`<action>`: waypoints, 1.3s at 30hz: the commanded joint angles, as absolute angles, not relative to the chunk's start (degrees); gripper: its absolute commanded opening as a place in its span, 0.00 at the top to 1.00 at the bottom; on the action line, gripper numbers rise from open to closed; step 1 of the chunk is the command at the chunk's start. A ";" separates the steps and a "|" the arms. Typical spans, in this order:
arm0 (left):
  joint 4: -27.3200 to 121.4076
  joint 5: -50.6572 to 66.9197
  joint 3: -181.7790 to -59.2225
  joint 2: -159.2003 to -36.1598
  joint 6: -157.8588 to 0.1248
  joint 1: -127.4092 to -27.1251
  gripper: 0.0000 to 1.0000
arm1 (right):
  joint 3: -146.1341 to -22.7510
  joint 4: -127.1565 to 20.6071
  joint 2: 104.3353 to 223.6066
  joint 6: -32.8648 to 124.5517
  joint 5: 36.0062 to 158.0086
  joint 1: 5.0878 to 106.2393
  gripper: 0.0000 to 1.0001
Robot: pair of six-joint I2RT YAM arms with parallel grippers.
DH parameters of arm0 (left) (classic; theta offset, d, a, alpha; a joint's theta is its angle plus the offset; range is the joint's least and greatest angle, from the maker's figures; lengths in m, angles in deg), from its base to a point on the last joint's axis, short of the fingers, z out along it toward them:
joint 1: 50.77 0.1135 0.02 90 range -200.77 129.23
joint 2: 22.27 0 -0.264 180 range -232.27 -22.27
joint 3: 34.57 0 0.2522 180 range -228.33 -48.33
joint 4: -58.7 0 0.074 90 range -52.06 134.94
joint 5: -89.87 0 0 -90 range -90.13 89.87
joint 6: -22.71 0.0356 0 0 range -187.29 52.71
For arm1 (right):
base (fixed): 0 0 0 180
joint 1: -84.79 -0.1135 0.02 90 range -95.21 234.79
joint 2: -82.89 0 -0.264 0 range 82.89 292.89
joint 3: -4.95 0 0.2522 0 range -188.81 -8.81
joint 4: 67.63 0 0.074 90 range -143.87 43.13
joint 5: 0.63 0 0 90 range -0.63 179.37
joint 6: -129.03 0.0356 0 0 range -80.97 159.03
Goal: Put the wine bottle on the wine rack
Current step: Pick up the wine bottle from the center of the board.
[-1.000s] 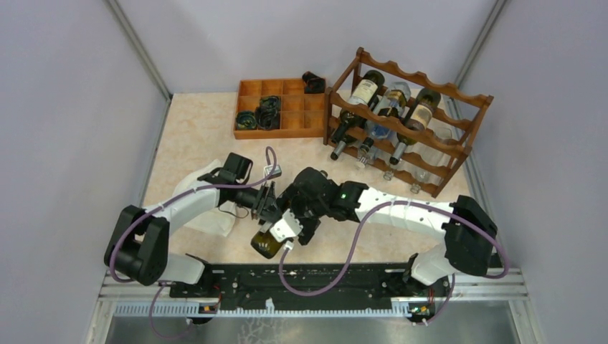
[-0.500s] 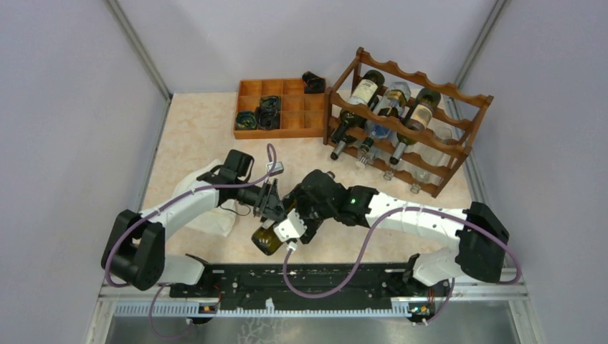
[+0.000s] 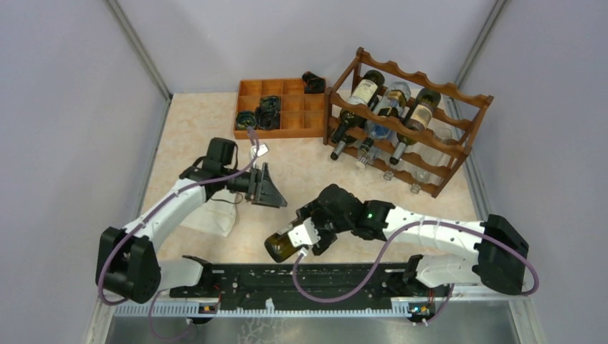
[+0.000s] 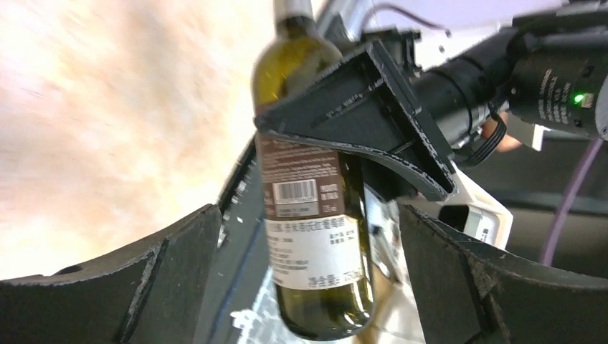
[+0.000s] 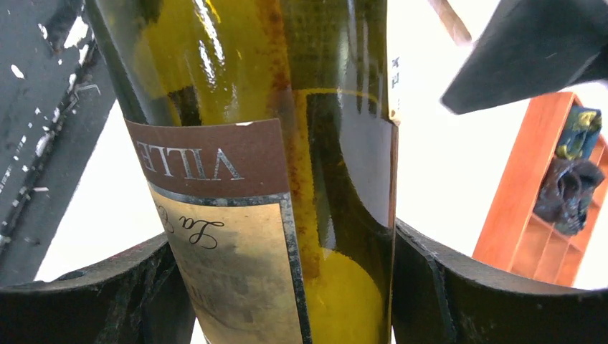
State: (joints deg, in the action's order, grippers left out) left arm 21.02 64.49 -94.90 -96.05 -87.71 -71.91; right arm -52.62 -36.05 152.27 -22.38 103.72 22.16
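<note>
Withdrawn, left hand gapes empty; right hand clamps the glossy green-glass wine bottle.

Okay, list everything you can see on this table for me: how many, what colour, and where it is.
wine bottle: one, olive-green glass, brown and cream label, near front edge
wine rack: one, reddish-brown wood, rear right
racked bottles: three dark, labelled; clear ones on the tier below, count unclear
compartment tray: one, orange-brown, rear centre, left of the rack
dark bundles: several, blackish, in the tray
white cloth or bag: one, under the left arm
table: one, beige marbled
left gripper: black, open, empty
right gripper: closed on the wine bottle
</note>
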 commanded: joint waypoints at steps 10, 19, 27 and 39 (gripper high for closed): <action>39.24 25.37 -89.22 -62.72 -86.46 -65.53 0.01 | -51.51 -61.97 136.06 25.52 93.88 26.53 1.00; 76.16 43.64 -70.10 -56.51 -104.86 -65.53 0.01 | -51.93 -70.38 131.96 59.88 81.71 34.46 1.00; 91.59 40.31 -66.19 -66.20 -107.18 -78.96 0.01 | -49.27 -77.01 133.62 89.07 71.28 35.14 1.00; 103.62 27.50 -70.39 -86.12 -115.21 -95.39 0.04 | -44.84 -81.98 134.81 100.54 70.75 35.85 1.00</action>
